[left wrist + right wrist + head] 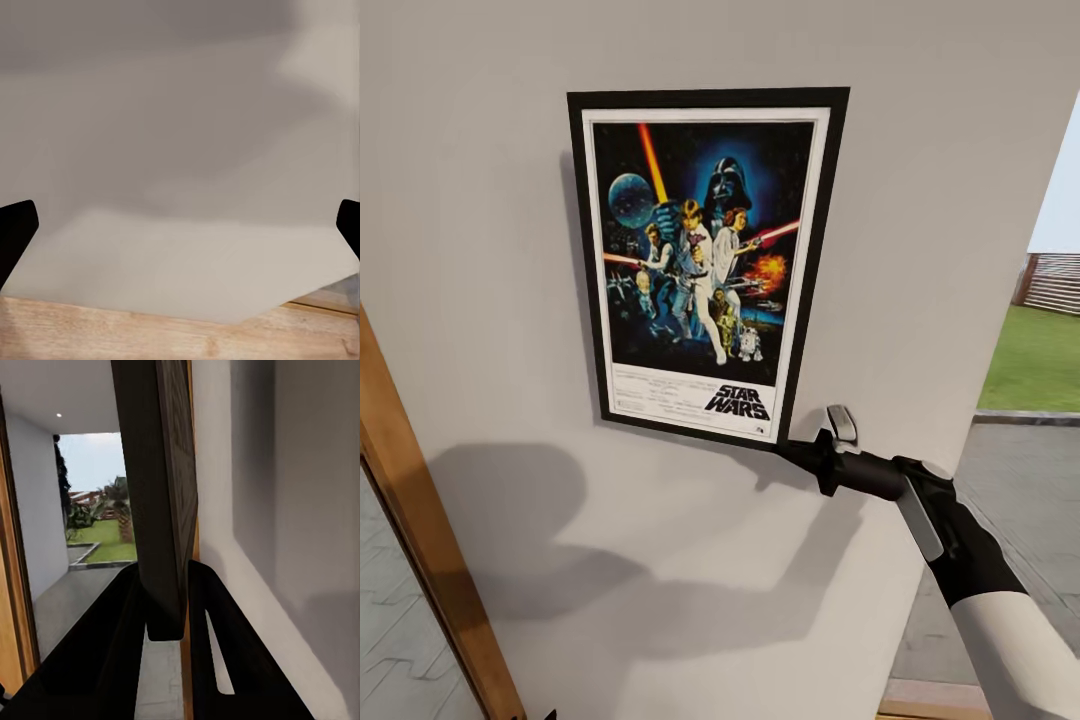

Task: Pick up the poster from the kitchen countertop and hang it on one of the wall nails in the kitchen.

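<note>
The poster (705,265) is held just in front of the pale wall (480,250), upright and tilted slightly, its "STAR WARS" title at the bottom. My right gripper (800,455) is shut on the poster's lower right corner. In the right wrist view the poster's dark edge (161,510) runs between the two black fingers (112,645), close beside the wall. My left gripper (180,229) is open, its black fingertips (15,232) wide apart, facing bare wall above a wooden strip (112,330). The wall nails are hidden and the kitchen countertop is out of view.
A wooden door frame (420,520) slants along the wall's left side. To the right the wall ends at an opening onto a paved floor (1010,480) and a green lawn (1040,350) with a fence.
</note>
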You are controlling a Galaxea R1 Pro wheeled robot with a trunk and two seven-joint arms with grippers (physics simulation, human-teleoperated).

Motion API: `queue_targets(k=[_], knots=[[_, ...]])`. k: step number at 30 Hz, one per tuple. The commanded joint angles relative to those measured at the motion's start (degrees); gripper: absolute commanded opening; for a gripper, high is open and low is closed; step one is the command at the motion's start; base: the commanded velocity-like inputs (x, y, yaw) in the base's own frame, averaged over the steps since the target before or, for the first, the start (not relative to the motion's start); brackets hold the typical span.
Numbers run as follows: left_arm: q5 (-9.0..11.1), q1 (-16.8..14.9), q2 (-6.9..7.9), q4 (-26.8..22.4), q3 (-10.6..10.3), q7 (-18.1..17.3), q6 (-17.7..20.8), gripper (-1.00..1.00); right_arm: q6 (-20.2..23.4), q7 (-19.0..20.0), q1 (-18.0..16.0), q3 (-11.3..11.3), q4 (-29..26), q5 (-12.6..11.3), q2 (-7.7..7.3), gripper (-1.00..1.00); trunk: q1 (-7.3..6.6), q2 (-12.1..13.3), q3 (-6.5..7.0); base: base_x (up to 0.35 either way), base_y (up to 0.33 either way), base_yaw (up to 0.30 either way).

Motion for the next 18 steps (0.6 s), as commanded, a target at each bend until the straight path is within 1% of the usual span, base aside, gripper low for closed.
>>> queue_targets(k=[1,18], knots=[[0.6,0.0,0.04,0.0,-0.5,-0.2,-0.2,1.0,0.8,0.2,0.0,0.1,0.0,-0.5,-0.06,-1.0,0.02,0.0,-0.03,0.0,0.0,0.0],[0.6,0.0,0.01,0.0,-0.5,-0.2,-0.2,1.0,0.7,0.3,0.8,0.1,0.0,-0.5,-0.15,-1.0,0.02,0.0,-0.03,0.0,0.0,0.0]])
